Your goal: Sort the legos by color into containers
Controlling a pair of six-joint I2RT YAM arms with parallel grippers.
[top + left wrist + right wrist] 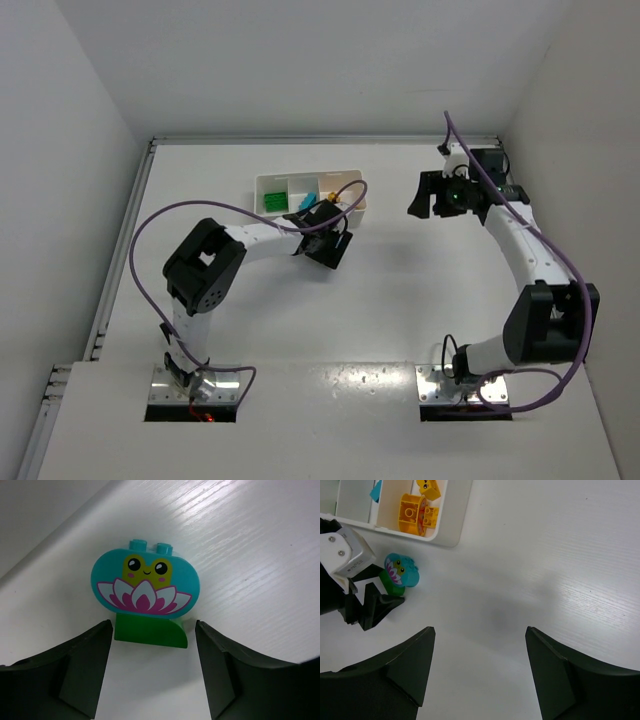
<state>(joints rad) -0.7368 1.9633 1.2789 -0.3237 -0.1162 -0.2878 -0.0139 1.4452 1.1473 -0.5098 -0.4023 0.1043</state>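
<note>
Top view: left arm (265, 240) reaches out to the near right corner of the tray (262, 182). Its wrist covers what lies under it, so from here I can read neither the grasp nor the target. The tray has green pieces (272, 201) in the left bay, a cyan piece (305, 200) in the middle and yellow bricks (345, 199) on the right. Right arm (520, 245) is off to the right, apart from the tray. Left wrist view: left fingers (80, 672) stand apart and grip nothing. A stack, cyan brick (145, 582) seated on green brick (150, 632), lies on its back on the desk (260, 555) dead ahead, centred on the gap and just beyond the tips. Its broad printed face looks at the camera, so the long axis runs across, finger to finger. The cyan brick looks about as wide as the gap; the green base is narrower. My judgement is that the grip turns on this. A short straight advance, kept low, would put a tip either side of the green base, while the wide top may foul the tips. Right wrist view: right fingers (395, 670) are wide apart and empty over bare desk. The stack shows at left, just outside the tray wall on the arms' side, with the left fingers close by it. The left arm is far nearer, so this is its pick. The stack is two colours, so I expect it needs splitting before binning.
</note>
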